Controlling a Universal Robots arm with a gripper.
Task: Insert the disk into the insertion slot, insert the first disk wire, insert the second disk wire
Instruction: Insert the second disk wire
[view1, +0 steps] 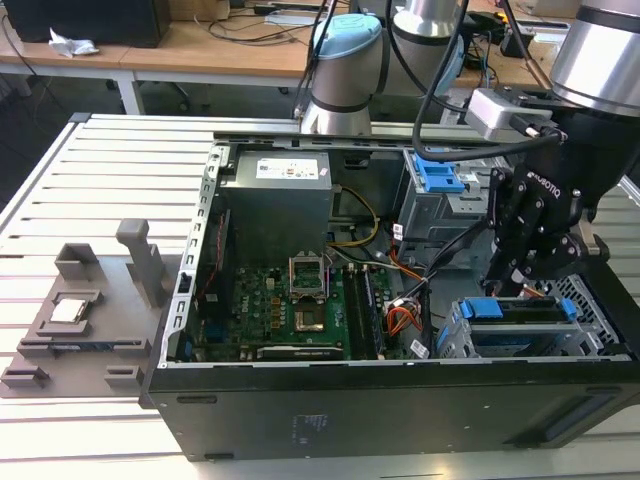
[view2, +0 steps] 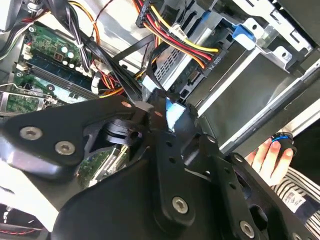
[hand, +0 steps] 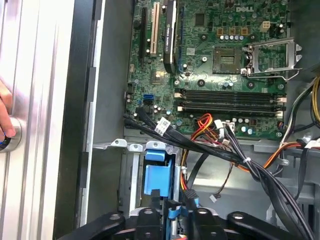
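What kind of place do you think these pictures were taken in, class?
Probably a robotics lab or workshop. An open computer case lies on a slatted metal table, a robot arm stands behind it, and desks with cables fill the background.

gripper (view1: 528, 285) fingertips: hidden in the exterior view behind the far edge of the disk (view1: 520, 312); in both wrist views they show, with a partly open gap between them.
disk: seated in the insertion slot (view1: 455, 340); its label and connector face are hidden.
insertion slot: right end clear of the case wall (view1: 400, 400) in the exterior view.
arm (view1: 610, 60): cut off by the top and right edges.
hand (view2: 270, 155): part-hidden behind the gripper body in the second wrist view; what it grips is too small to tell.
cable ends (hand: 172, 210): lost under the gripper.
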